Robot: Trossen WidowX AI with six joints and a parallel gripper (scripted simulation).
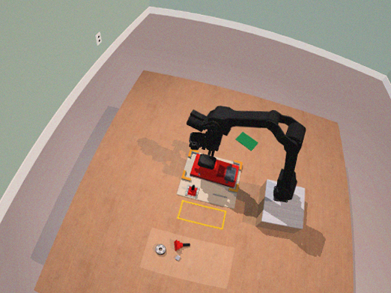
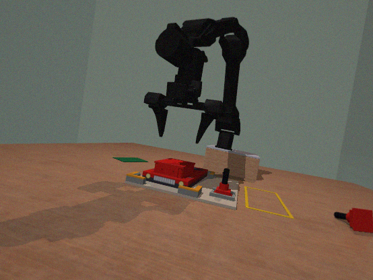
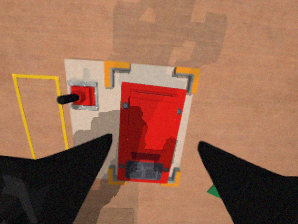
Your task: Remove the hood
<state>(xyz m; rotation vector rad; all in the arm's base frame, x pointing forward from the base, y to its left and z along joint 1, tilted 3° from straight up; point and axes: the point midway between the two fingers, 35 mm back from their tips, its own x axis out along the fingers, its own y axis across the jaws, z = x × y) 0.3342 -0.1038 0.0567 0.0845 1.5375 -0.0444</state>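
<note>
Hood: the raised red block [image 1: 205,171] [image 2: 174,167] [image 3: 155,120] is sitting on the front of the toy car, not yet removed.
Toy car: the red body [image 1: 226,180] [image 2: 198,176] [image 3: 172,165] is resting on a pale board [image 1: 184,189] [image 2: 232,204] [image 3: 75,67], with 4 orange-topped corner brackets standing around it, probably keeping it from sliding.
Gripper: its 2 fingers [image 1: 211,153] [image 2: 179,139] are standing wide apart above the car, holding nothing, seemingly so they can pass down either side of the hood.
Red piece with black post: it is standing upright on the board beside the car, between car and marked area, so a low carry could be knocking it.
Marked area: a yellow outline [image 1: 202,204] [image 2: 246,198] [image 3: 63,115] is lying on the surface [image 1: 109,212] [image 2: 101,256] [image 3: 250,45] just beyond the board, waiting for the hood.
</note>
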